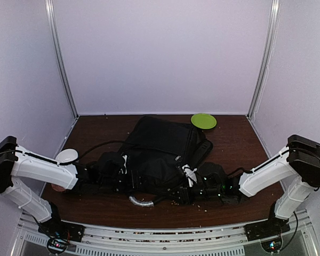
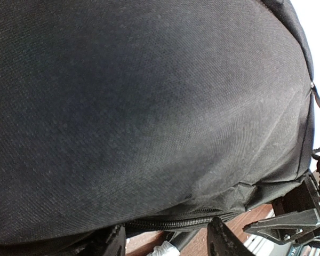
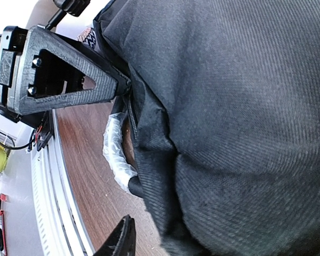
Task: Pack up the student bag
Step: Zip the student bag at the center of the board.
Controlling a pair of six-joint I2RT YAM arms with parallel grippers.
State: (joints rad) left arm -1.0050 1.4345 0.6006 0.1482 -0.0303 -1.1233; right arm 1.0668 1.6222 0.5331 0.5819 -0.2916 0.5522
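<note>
Lab test booth: white panel walls (image 1: 160,53), alu posts (image 1: 61,58), mounting rail (image 1: 160,234) at table (image 1: 96,128) edge.

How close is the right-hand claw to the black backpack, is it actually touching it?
Touching. In the right wrist view, one finger of the right gripper is hidden by the fabric edge of the student bag, with no visible gap between them.

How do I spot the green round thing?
Start at the dark brown wooden table and find the big black fabric backpack lying in its middle. Look just past the bag's far right corner, near the back wall: the flat bright green disc lies there. It is the only green thing on the table.
</note>
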